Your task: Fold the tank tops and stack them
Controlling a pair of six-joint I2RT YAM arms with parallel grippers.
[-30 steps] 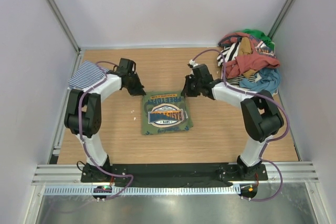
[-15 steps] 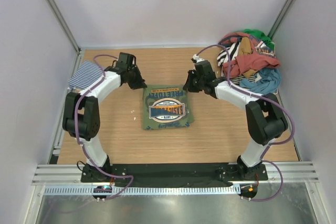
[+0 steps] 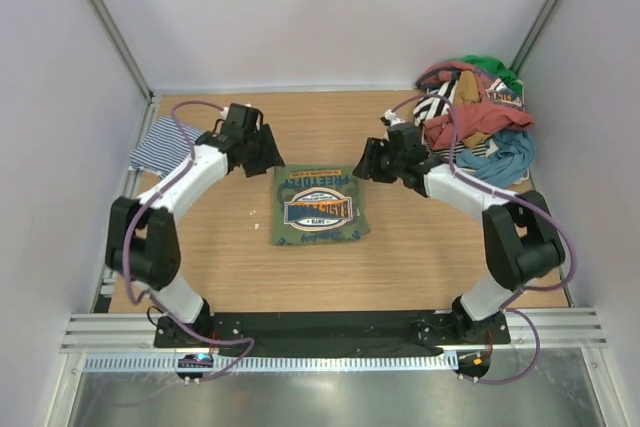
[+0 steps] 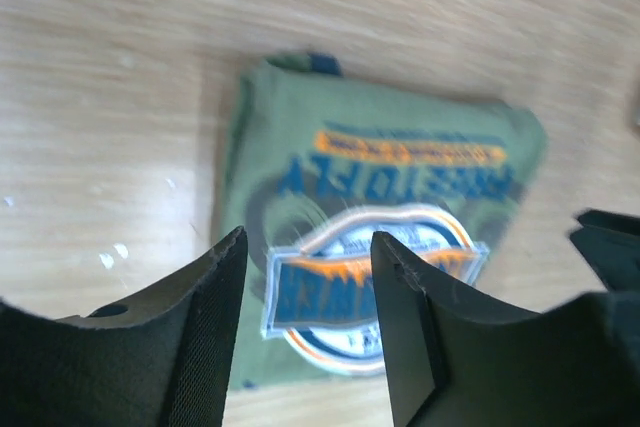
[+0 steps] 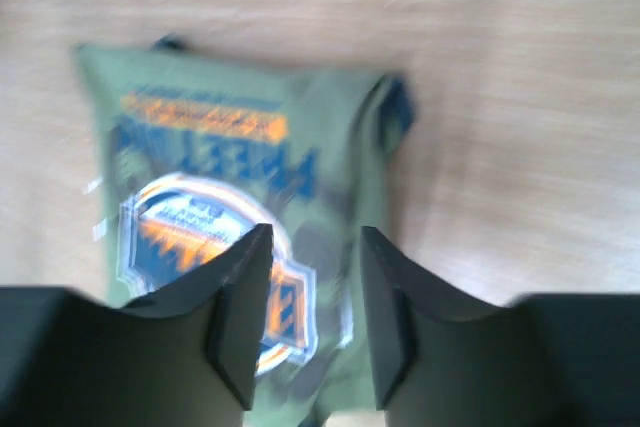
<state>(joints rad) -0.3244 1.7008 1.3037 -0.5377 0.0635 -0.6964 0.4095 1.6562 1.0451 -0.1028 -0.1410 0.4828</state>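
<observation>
The olive green tank top (image 3: 314, 208) lies folded into a rectangle at mid-table, its blue and orange print facing up. The left wrist view looks down on this top (image 4: 300, 137), and so does the right wrist view (image 5: 335, 137). My left gripper (image 3: 271, 157) hovers open just off its far left corner, with nothing between the fingers (image 4: 308, 237). My right gripper (image 3: 363, 164) hovers open off the far right corner, also empty (image 5: 316, 232). The navy-and-white striped tank top (image 3: 160, 141) lies folded at the table's left edge, behind the left arm.
A heap of mixed clothes (image 3: 476, 119) fills the back right corner, close behind the right arm. White walls close in the table on three sides. Bare wood (image 3: 230, 257) shows around the olive top.
Both grippers were shut at the olive top's far corners and now stand open, having let go. The top has settled flat; the right gripper has drifted slightly right.
</observation>
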